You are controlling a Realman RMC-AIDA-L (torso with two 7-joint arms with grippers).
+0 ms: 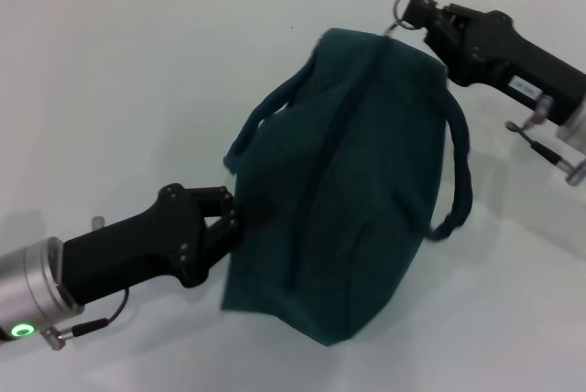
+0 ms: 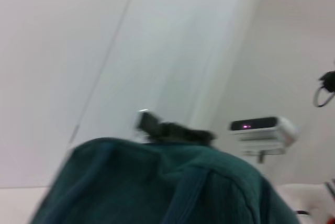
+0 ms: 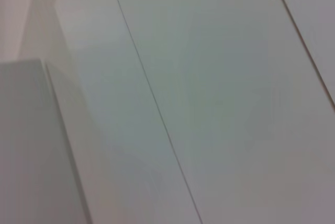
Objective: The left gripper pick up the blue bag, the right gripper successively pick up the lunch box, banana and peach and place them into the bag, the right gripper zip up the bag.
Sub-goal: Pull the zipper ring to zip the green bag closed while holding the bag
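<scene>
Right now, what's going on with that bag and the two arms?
The left gripper is letting go of the near side of the blue bag on the white table. The right gripper is at the bag's far top end, shut on the ring zipper pull. The zip line looks closed along the top. No lunch box, banana or peach shows outside the bag.

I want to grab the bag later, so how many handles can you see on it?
2. One handle loops along the bag's left side, above the left gripper; the other hangs off its right side, below the right gripper.
</scene>
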